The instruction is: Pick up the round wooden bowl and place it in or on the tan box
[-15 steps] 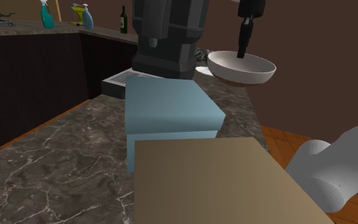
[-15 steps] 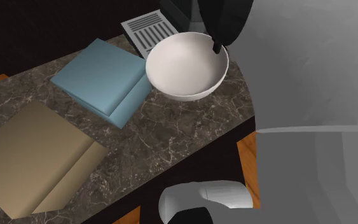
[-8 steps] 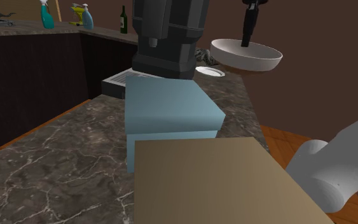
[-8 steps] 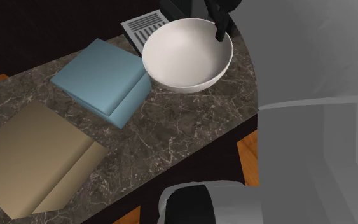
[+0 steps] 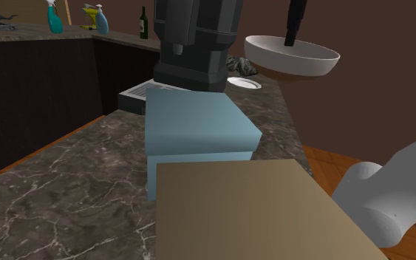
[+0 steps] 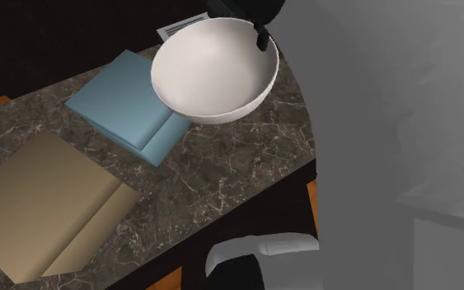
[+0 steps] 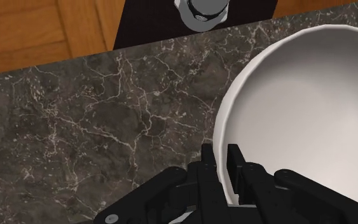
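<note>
- Since half a second ago, bowl (image 5: 309, 65) rides higher, drifting toward 3 o'clock in shoulder view.
- Tool (image 7: 220, 164) clenched on bowl's rim, one finger inside, one outside.
- White bowl hangs clear above counter (image 5: 66, 185), at 1 o'clock from tan box (image 5: 250, 214).

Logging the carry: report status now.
Fingers shut on white bowl rim. Bowl aloft over counter. Blue box sits between it and tan box.
</note>
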Motion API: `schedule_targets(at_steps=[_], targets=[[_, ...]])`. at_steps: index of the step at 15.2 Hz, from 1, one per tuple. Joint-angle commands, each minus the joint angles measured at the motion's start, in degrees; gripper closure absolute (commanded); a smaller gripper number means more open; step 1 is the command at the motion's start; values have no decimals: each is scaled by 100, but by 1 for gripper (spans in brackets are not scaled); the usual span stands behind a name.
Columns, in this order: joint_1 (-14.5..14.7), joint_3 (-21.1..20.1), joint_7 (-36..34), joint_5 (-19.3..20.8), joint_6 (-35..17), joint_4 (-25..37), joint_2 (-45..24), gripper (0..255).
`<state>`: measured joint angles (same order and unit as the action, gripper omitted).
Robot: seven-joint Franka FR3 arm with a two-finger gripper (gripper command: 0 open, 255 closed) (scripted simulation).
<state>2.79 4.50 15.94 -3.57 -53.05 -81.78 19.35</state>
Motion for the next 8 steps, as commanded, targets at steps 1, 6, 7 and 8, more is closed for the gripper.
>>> schedule_targets(at_steps=[1, 6, 7, 8], targets=[[72, -231, -379, -150, 45, -84, 151, 255], [208, -770, -1220, -539, 96, -238, 435, 255], [233, -880, -1390, -623, 103, -249, 474, 255], [258, -990, -1561, -708, 108, -252, 506, 255]])
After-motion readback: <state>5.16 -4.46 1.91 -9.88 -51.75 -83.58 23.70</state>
